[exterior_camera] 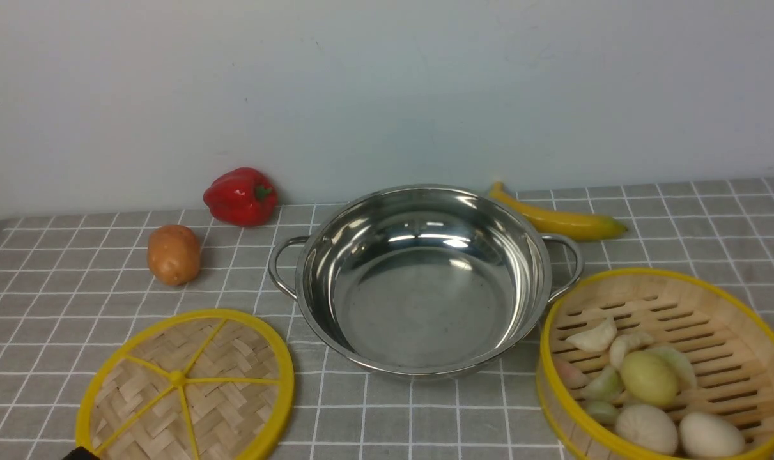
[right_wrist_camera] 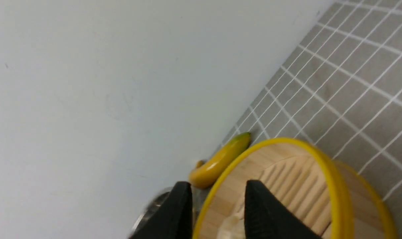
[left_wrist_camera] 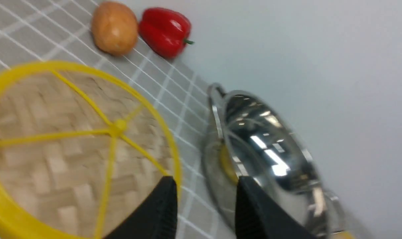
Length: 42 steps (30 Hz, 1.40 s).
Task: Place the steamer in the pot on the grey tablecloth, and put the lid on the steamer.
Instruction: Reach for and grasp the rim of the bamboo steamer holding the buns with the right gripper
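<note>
Pot (exterior_camera: pixel 425 319) sits in the middle of the desk on the grey tablecloth (exterior_camera: pixel 681 217), shiny and empty, a loop handle out to each side. Steamer (exterior_camera: pixel 712 332) is at the front right corner, upright, just beside the pot's right handle, with pale food pieces (exterior_camera: pixel 649 377) lying on its slats. Lid (exterior_camera: pixel 188 383) lies flat toward the front left corner, spokes up, apart from the pot.

My left pincer (left_wrist_camera: pixel 205 181) hangs in the air off the lid's front left edge, released, fingers apart, with only cloth and pot showing between them. My right pincer (right_wrist_camera: pixel 218 184) hovers in the air short of the steamer, released too. The yellow rim shows beyond the gap, and no finger touches it.

Toward the back left there's a red pepper (exterior_camera: pixel 241 196) by the wall (exterior_camera: pixel 387 96), with a potato (exterior_camera: pixel 174 254) just in front of it. Banana (exterior_camera: pixel 556 220) lies along the back edge behind the pot's right handle.
</note>
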Each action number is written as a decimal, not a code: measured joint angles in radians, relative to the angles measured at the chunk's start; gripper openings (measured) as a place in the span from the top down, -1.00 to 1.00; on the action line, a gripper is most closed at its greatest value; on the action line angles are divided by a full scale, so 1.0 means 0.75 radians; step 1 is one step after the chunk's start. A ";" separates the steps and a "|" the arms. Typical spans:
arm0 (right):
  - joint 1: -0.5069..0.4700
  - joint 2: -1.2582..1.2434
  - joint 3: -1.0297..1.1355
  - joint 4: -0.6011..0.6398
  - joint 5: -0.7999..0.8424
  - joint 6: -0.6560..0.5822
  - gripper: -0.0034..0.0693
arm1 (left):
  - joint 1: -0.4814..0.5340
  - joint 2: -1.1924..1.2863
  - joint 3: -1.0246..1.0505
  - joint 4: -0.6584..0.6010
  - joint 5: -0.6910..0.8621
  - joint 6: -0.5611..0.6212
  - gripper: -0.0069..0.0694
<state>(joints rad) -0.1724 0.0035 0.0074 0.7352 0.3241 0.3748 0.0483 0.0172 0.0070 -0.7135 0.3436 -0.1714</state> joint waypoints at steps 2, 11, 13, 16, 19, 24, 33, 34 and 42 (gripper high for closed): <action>0.000 0.000 0.000 0.067 0.000 0.008 0.24 | 0.000 0.000 0.000 -0.098 -0.001 -0.005 0.18; 0.000 0.000 0.000 0.166 0.000 0.017 0.24 | 0.000 0.000 0.000 -0.285 -0.004 -0.005 0.18; 0.000 0.000 0.000 0.185 -0.002 0.019 0.24 | 0.000 0.000 0.000 -0.285 -0.011 -0.005 0.18; 0.000 0.000 0.000 0.220 -0.027 0.019 0.24 | 0.000 0.000 0.000 -0.285 -0.032 -0.009 0.18; 0.000 0.000 0.000 0.310 -0.130 0.018 0.24 | 0.000 0.000 0.000 -0.327 -0.117 -0.043 0.18; 0.000 0.000 0.000 0.392 -0.332 0.018 0.24 | 0.000 0.000 -0.005 -0.455 -0.298 -0.033 0.18; 0.000 -0.002 -0.238 -0.005 -0.514 -0.114 0.24 | 0.001 0.061 -0.295 -0.260 -0.624 0.500 0.18; 0.000 -0.002 -0.248 -0.022 -0.512 -0.120 0.24 | 0.001 0.071 -0.303 -0.251 -0.624 0.511 0.18; 0.000 0.288 -0.641 -0.606 0.035 -0.198 0.24 | 0.001 0.485 -0.546 -0.012 -0.223 0.770 0.18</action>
<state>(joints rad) -0.1724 0.2192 -0.4731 0.2805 0.3506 0.2260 0.0490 0.3812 -0.4021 -0.7225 0.1764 0.4064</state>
